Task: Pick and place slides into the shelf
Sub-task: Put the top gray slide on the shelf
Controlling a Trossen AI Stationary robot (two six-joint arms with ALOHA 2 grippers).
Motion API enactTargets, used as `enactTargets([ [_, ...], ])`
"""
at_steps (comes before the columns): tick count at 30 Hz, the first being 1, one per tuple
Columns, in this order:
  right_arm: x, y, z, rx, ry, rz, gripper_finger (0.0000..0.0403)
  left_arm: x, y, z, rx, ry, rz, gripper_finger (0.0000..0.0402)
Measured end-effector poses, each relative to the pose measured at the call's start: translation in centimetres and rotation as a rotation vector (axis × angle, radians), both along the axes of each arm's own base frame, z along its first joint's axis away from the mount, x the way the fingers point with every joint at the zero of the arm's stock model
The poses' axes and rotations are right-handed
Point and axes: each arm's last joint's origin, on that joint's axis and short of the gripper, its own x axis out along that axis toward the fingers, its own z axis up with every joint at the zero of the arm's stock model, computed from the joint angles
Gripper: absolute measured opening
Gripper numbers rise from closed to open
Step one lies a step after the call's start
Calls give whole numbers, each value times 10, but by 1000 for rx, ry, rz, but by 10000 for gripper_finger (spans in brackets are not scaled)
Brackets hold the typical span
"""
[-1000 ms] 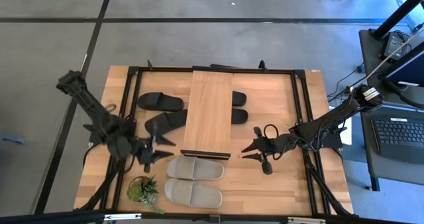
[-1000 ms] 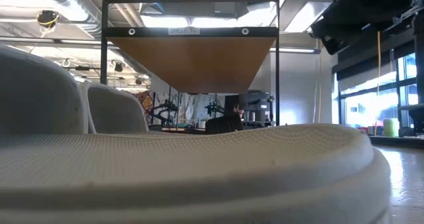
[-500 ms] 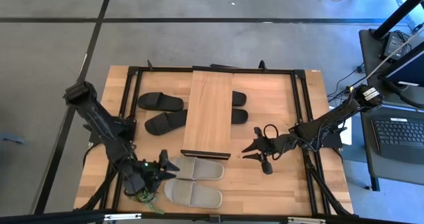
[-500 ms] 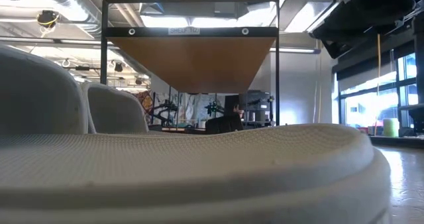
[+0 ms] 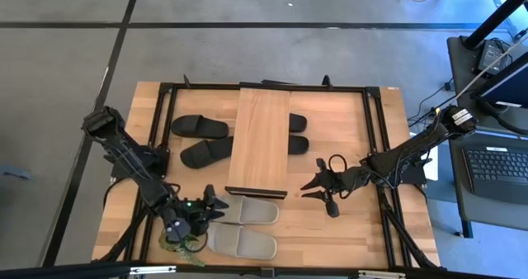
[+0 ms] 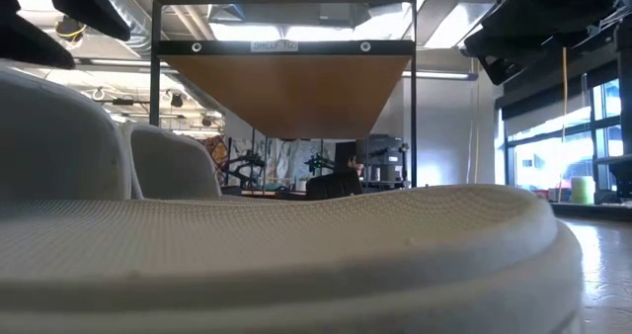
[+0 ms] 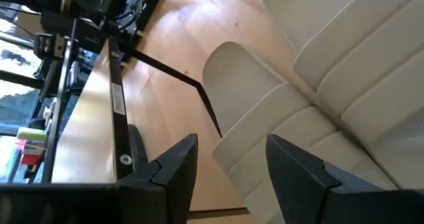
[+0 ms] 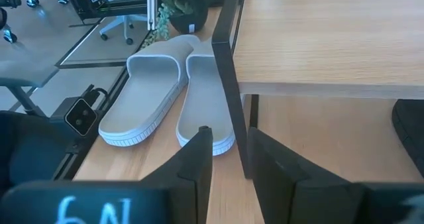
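Note:
Two beige slides point(image 5: 244, 210) point(image 5: 241, 241) lie side by side on their soles near the table's front edge, also seen in the left wrist view point(image 7: 252, 98). Two black slides point(image 5: 200, 127) point(image 5: 206, 152) lie left of the shelf point(image 5: 262, 143). Two more black slides point(image 5: 298, 134) stick out from under its right side. My left gripper point(image 5: 216, 205) point(image 7: 232, 141) is open, low at the left end of the beige slides. My right gripper point(image 5: 307, 188) point(image 8: 228, 132) hangs open right of the shelf's near end, with nothing between its fingers.
A small green plant point(image 5: 180, 238) stands at the front left, partly under my left arm. A black frame point(image 5: 375, 147) runs round the table top. The shelf's dark post point(image 8: 228, 85) stands just beyond my right gripper's fingers. The beige slide point(image 6: 296, 265) fills the low view's foreground.
My left gripper has gone down and toward the table's near edge and right, from beside the nearer black slide to the left end of the beige slides, rolling a little. Its fingers stay open. No slide has moved.

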Motion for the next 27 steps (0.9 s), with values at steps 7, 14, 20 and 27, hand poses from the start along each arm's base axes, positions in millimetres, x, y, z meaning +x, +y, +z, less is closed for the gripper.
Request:
enactTargets([
  [7,0,0,0,-4,0,1,97,1,1,1,3,-10,13,170],
  [14,0,0,0,-6,0,2,97,10,12,2,45,-54,118,170],
  [20,0,0,0,-8,3,2,97,19,19,-1,-60,38,57,170],
  [27,0,0,-1,-13,11,2,97,22,18,-9,-59,86,35,170],
])
